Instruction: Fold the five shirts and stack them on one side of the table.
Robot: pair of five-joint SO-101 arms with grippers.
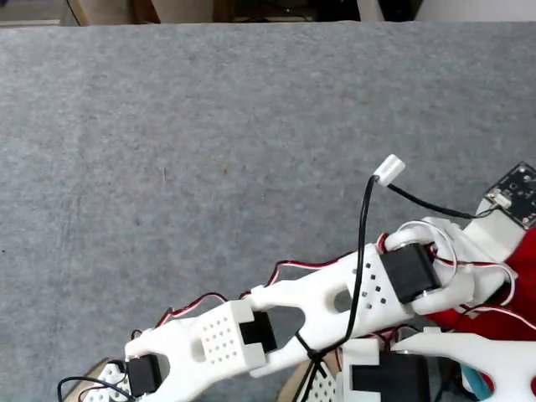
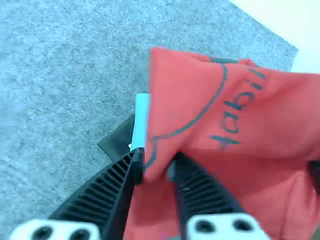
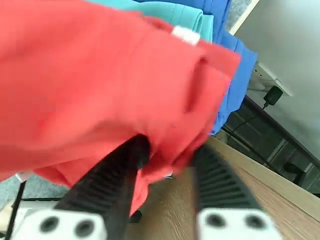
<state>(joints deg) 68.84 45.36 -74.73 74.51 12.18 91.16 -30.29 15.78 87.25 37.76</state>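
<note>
A red shirt [image 2: 240,150] with dark print hangs bunched over the grey table's right edge, and it also appears as a red patch [image 1: 521,280] in the high view. My left gripper [image 2: 155,161] is opening around a fold at its edge. My right gripper [image 3: 167,150] holds another bunch of the red shirt [image 3: 90,75] between its fingers, over the table's side. Behind it lie a folded teal shirt [image 3: 187,14] and a blue shirt [image 3: 234,75]. Both arms [image 1: 335,293] crowd the front right corner.
The grey felt table [image 1: 209,142] stretches bare to the left and back. A light blue strip [image 2: 142,117] and a black flap [image 2: 117,141] show under the red shirt. Bare wooden tabletop lies beside the felt. A loose white connector [image 1: 389,170] sticks up from a black cable.
</note>
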